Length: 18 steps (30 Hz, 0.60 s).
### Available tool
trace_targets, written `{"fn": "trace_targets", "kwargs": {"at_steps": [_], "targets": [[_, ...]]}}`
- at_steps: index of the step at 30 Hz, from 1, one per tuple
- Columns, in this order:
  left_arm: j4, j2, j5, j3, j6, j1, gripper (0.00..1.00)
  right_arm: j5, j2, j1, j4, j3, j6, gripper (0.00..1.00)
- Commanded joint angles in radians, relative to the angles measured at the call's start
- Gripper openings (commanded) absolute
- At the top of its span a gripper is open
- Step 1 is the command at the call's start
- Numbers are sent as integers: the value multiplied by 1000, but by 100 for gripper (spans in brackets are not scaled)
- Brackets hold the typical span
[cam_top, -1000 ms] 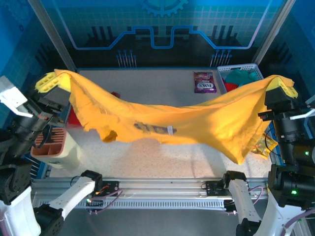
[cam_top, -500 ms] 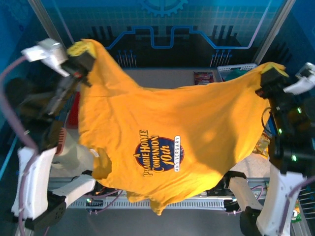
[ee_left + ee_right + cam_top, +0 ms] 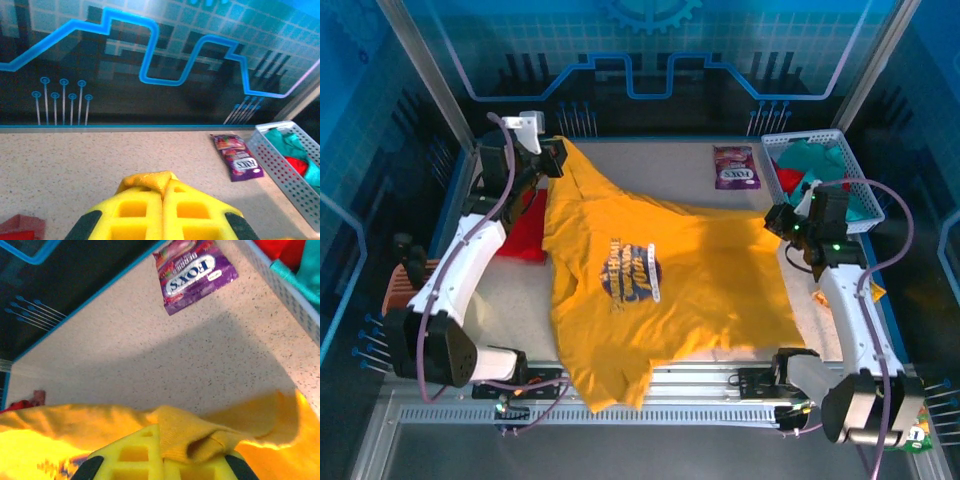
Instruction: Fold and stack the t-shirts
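Observation:
A large mustard-yellow t-shirt with a dark-blue chest logo is held up over the table, its lower part hanging over the near edge. My left gripper is shut on one corner of it at the far left; a fold of yellow cloth sticks out between its fingers. My right gripper is shut on the opposite corner at the right, cloth bunched over its pads. A red t-shirt lies under the yellow one's left side. Teal and red t-shirts fill the basket.
A white perforated basket stands at the back right. A purple snack packet lies left of it. A terracotta holder sits at the left edge. A yellow-green packet peeks out by the right arm.
Both arms have swung down, lowering the raised yellow t-shirt towards the table with its logo facing up. Both grips stayed shut on its corners.

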Motion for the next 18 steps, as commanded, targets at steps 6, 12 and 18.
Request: {"fn": "trace_targets", "kwargs": {"at_steps": [6, 12, 18], "targets": [[69, 232, 95, 176, -78, 33, 0, 52, 241, 10, 272, 51, -75, 0], [59, 275, 99, 213, -98, 33, 0, 33, 353, -35, 295, 140, -74, 0], [68, 267, 33, 189, -85, 39, 0, 35, 393, -59, 362, 171, -50, 0]]}}
